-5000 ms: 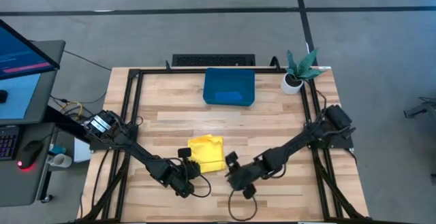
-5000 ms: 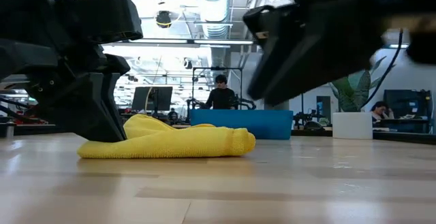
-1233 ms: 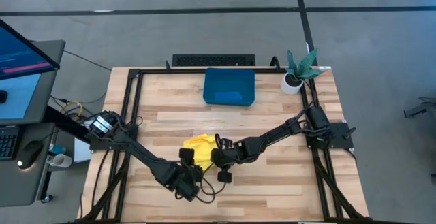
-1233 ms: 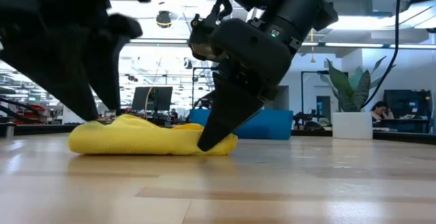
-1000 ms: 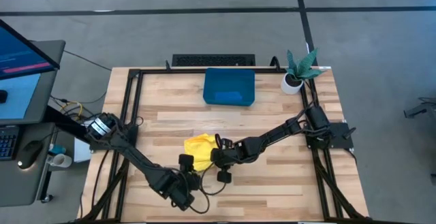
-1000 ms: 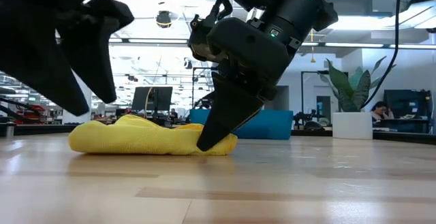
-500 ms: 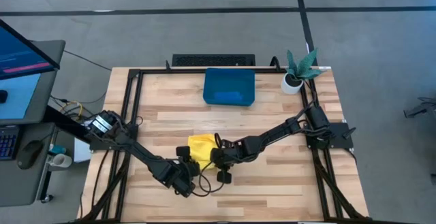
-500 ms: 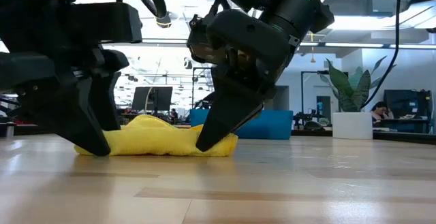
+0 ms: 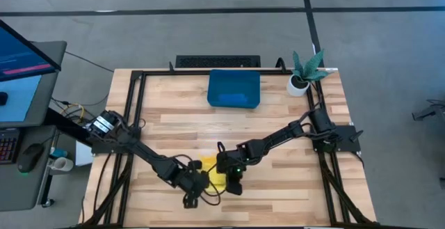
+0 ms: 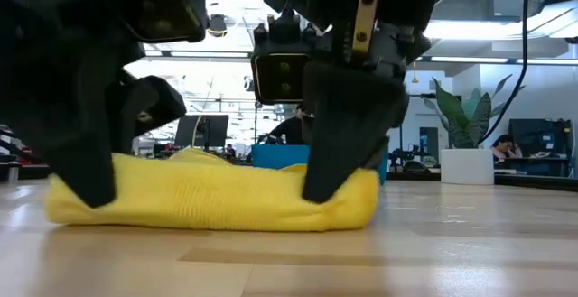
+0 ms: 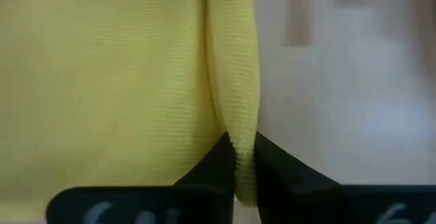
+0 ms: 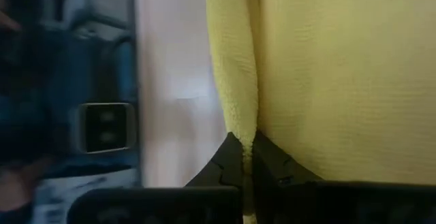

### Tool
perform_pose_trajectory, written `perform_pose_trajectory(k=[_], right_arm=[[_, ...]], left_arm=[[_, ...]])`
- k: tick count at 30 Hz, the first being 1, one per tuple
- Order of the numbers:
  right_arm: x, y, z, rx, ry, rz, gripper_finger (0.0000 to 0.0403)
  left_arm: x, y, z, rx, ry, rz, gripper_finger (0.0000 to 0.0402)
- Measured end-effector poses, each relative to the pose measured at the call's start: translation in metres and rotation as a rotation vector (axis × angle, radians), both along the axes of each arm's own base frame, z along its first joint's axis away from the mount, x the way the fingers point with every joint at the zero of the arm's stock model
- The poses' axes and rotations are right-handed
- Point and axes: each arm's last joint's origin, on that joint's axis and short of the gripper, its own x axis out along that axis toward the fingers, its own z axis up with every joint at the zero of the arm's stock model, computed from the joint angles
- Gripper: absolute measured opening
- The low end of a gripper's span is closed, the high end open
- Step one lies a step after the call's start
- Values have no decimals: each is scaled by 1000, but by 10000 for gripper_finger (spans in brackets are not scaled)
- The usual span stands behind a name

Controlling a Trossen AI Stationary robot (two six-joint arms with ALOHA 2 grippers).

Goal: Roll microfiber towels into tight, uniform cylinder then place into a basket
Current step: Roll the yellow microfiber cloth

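Observation:
A yellow microfiber towel (image 10: 212,193), bunched into a low, long bundle, lies on the wooden table near its front edge; in the high view only a small patch of the towel (image 9: 214,178) shows between the two arms. My left gripper (image 11: 244,159) is shut on the bundle's left end, and my right gripper (image 12: 244,146) is shut on its right end. The dark teal basket (image 9: 234,88) stands at the table's far side, well away from both grippers. My left gripper pinches a narrow ridge of cloth (image 11: 240,122) at the towel's left end between its two fingers. It comes slanting down from above. The towel rests on the table. My right gripper pinches a folded ridge of cloth (image 12: 237,112) at the towel's right end between its two fingers. Its fingers (image 10: 330,175) slant down from above. The bundle's underside stays on the table.
A small white pot with a green plant (image 9: 302,74) stands at the far right corner. Black frame rails (image 9: 135,111) run along the table's left, right and far sides. Bare wood lies between the towel and the basket.
My left gripper has moved toward the table's near edge and is shut on the towel's left end. My right gripper has rolled about its wrist, come down and shut on the right end. The towel bundle now lies nearer the table's near edge than before.

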Motion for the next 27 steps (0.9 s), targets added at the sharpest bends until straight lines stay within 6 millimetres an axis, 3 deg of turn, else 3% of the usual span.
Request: perform_pose_trajectory(k=[9,17,27], right_arm=[[5,-7,3,161,108,-82,25],[9,-20,3,169,177,-223,25],[7,-22,2,190,232,-249,25]], left_arm=[[10,5,4,-283,105,104,24],[11,9,3,-316,139,139,37],[5,8,1,-315,194,85,104]])
